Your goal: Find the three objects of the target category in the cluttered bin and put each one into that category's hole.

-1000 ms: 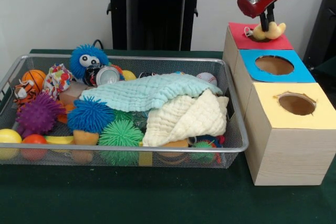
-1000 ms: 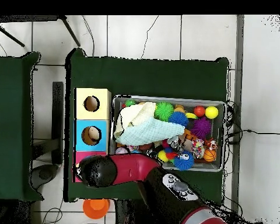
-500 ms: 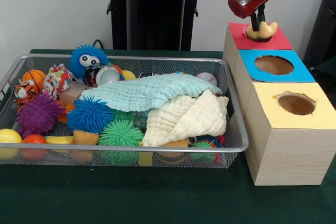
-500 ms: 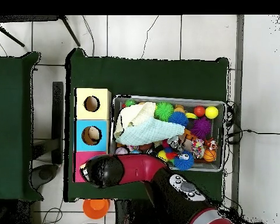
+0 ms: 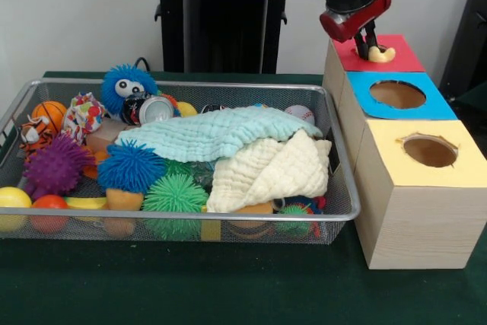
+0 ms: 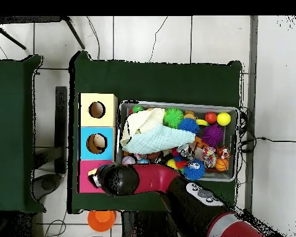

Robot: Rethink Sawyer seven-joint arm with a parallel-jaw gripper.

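A yellow toy [image 5: 378, 54] is seen on the red box [image 5: 401, 55] under the gripper [image 5: 370, 39]; grip can't be told. Bin [image 5: 335, 211] contents are partly covered by two cloths [image 5: 243, 150].

Soft, even room light is falling from above, leaving only faint shadows. Nothing is glaring. Both views are staying mildly soft, without edge distortion.

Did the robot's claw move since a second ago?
Yes. In the front view the gripper has slid left across the red box top, from its middle toward the left edge, above the yellow toy.
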